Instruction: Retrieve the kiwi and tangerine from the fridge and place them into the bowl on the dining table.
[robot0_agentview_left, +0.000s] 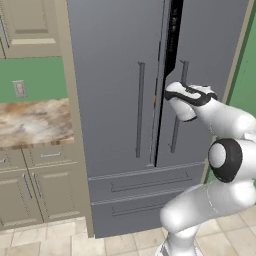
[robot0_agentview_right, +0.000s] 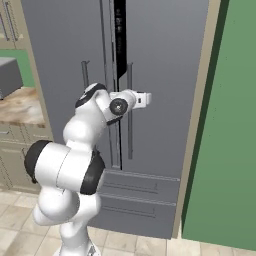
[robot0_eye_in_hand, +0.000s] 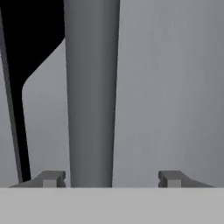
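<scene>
The slate-grey fridge (robot0_agentview_left: 115, 100) (robot0_agentview_right: 165, 60) fills the scene. Its right door stands slightly ajar, with a dark gap (robot0_agentview_left: 172, 30) (robot0_agentview_right: 120, 35) (robot0_eye_in_hand: 30, 39) between the doors. My gripper (robot0_agentview_left: 184, 95) (robot0_agentview_right: 132, 99) (robot0_eye_in_hand: 111, 178) is at mid-height on the right door's long bar handle (robot0_agentview_left: 174, 135) (robot0_agentview_right: 130, 135) (robot0_eye_in_hand: 92, 87). It is open, and the bar stands between the fingertips. The left fingertip (robot0_eye_in_hand: 52, 178) is close beside the bar; the right one is well apart from it. A bit of the tangerine shows through the gap; the kiwi, bowl and dining table are out of view.
The left door's handle (robot0_agentview_left: 140, 110) runs parallel, close by. Two freezer drawers (robot0_agentview_left: 145, 185) (robot0_agentview_right: 140, 200) lie below. Beige cabinets and a marbled counter (robot0_agentview_left: 35, 120) stand to the left with a grey appliance (robot0_agentview_right: 9, 75) on top. A green wall (robot0_agentview_right: 225, 125) closes the right side.
</scene>
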